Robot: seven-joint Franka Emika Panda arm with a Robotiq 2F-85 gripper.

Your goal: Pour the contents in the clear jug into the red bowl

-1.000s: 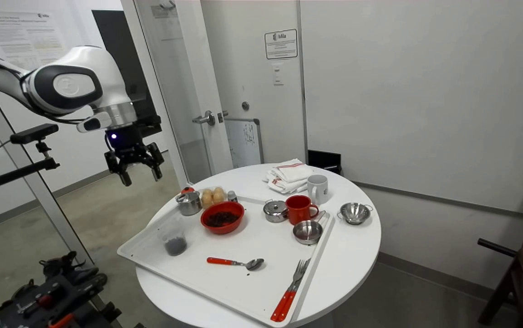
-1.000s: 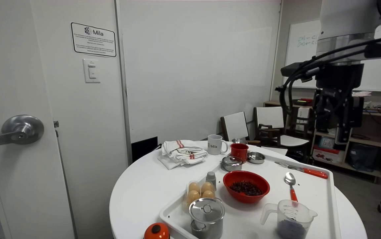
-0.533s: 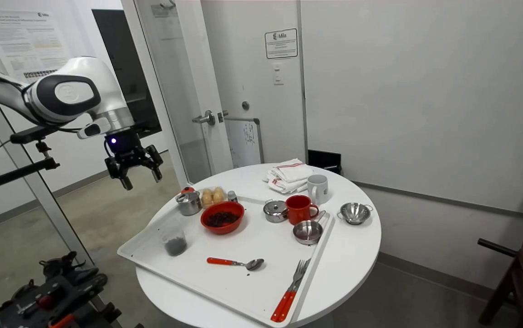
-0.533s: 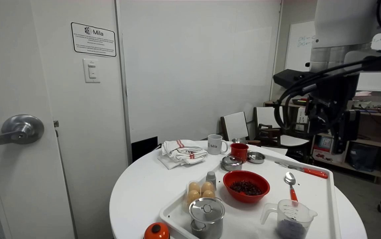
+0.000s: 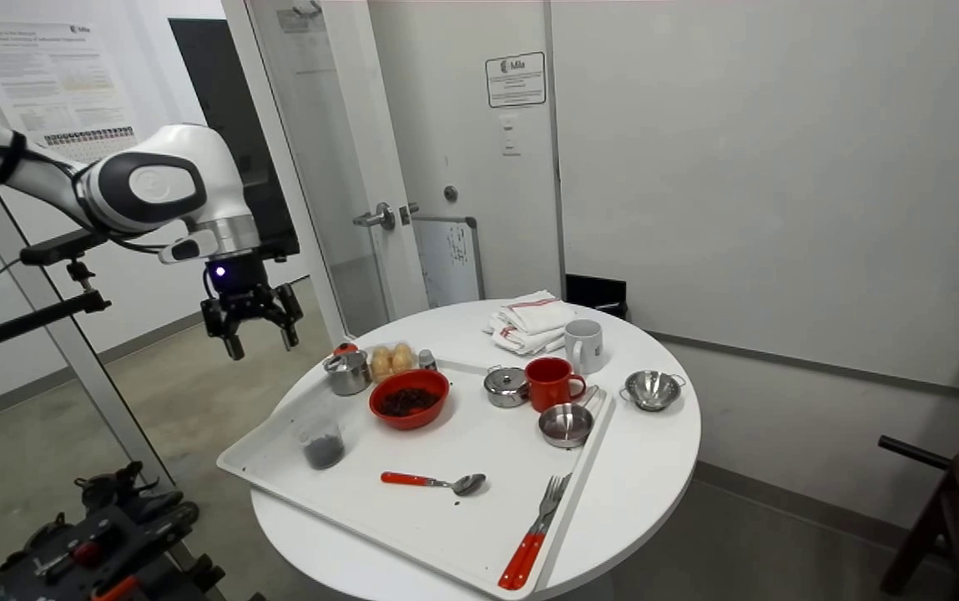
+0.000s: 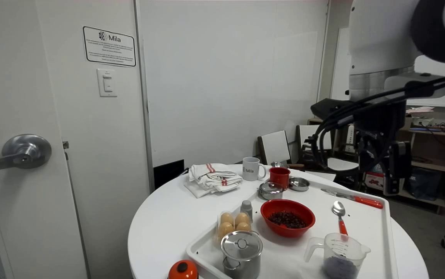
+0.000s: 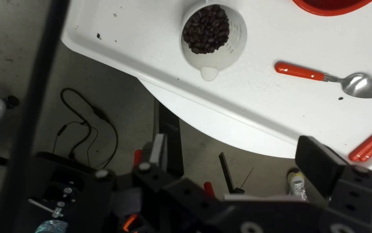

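The clear jug (image 5: 318,429) stands upright on the white tray with dark beans at its bottom. It also shows in an exterior view (image 6: 344,248), with its handle toward the bowl side, and in the wrist view (image 7: 238,40). The red bowl (image 5: 410,421) sits on the tray near the jug, with dark beans inside; it shows in an exterior view (image 6: 284,231) and partly at the wrist view's top edge (image 7: 333,12). My gripper (image 5: 263,345) is open and empty, high above the jug's level. In the wrist view its fingers (image 7: 318,165) stand wide apart, short of the tray edge.
The tray (image 5: 362,522) also holds a spoon (image 5: 433,481), a fork and knife (image 5: 533,534), a lidded pot (image 6: 241,252), eggs (image 6: 234,224), a grey shaker (image 6: 246,209) and a red mug (image 5: 547,384). A white mug (image 5: 582,346) and towels (image 5: 529,324) stand behind.
The arm and gripper have moved down and, in an exterior view, leftward toward the table. The gripper stays open. The jug and bowl have not moved.
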